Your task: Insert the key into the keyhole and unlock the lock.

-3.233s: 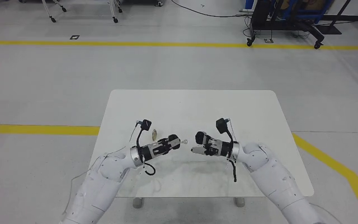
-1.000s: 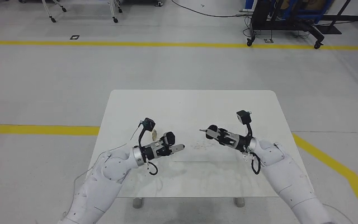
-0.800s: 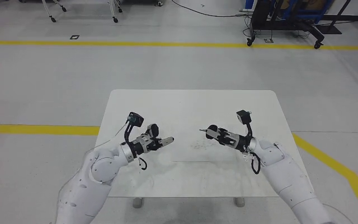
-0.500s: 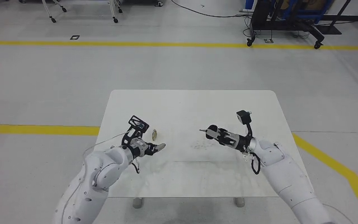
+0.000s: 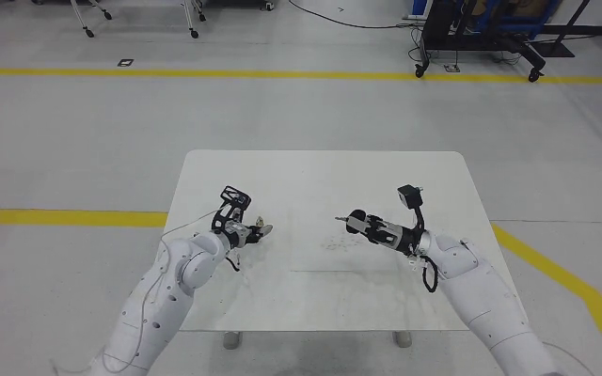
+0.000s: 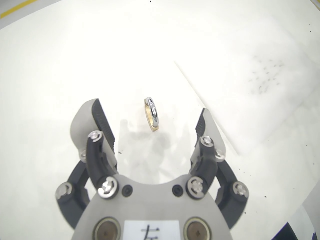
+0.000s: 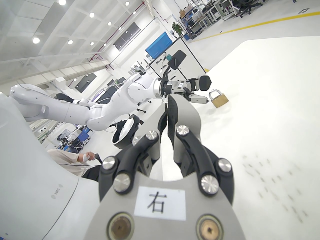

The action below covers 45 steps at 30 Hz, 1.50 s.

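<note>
Hovering low over the left part of the table [image 5: 376, 179], left gripper [image 7: 202, 91] has its jaws spread wide and nothing between them. The lock [image 6: 152, 114] sits on the tabletop just ahead of the fingertips, in line with the gap and not touching either pad. It has a brass body with a silver shackle. It appears edge-on from the left wrist and nearly face-on from the right wrist, so I can tell that it stands upright and does not lie flat.

Right gripper [image 5: 350, 222] hangs above the table, well apart from the lock, and points across at the left one with its jaws pressed together. In the top view a thin sliver sticks out past the tips. I log this as the key [image 5: 338, 219], though it is too small to confirm its shape.

Dark specks [image 5: 337, 244] mark the table between the two grippers. Beyond the far table edge, a yellow floor line [image 5: 282, 72] runs across.
</note>
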Each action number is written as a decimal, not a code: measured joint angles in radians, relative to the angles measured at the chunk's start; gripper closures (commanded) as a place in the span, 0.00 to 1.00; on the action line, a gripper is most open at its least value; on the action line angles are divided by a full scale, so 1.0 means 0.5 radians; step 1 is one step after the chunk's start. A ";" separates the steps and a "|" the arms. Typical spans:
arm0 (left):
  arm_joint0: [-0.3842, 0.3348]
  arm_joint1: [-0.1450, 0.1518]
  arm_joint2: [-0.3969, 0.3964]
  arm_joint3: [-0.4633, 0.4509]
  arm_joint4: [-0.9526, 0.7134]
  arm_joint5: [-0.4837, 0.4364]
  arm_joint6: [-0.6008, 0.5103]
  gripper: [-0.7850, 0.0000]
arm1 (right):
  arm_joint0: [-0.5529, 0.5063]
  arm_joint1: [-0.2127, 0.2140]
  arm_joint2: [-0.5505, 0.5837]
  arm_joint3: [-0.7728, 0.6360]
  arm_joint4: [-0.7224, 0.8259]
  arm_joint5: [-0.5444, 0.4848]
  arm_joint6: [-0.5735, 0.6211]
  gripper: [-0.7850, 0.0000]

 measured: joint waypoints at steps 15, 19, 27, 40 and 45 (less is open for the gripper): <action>-0.088 -0.039 0.116 0.100 0.066 0.087 -0.018 1.00 | 0.000 0.000 0.000 0.000 0.000 0.000 0.000 1.00; -0.106 -0.047 0.139 0.101 0.102 0.115 -0.034 1.00 | 0.000 0.000 0.000 0.000 0.000 0.000 0.000 1.00; -0.091 -0.048 0.119 0.085 0.067 0.078 -0.033 1.00 | 0.000 0.000 0.000 0.000 0.000 0.000 0.000 1.00; -0.017 -0.039 0.099 0.029 0.158 0.118 -0.082 1.00 | 0.000 0.000 0.000 0.000 0.000 0.000 0.000 1.00; 0.008 -0.037 0.051 0.016 0.041 0.046 -0.001 1.00 | 0.000 0.000 0.000 0.000 0.000 0.000 0.000 1.00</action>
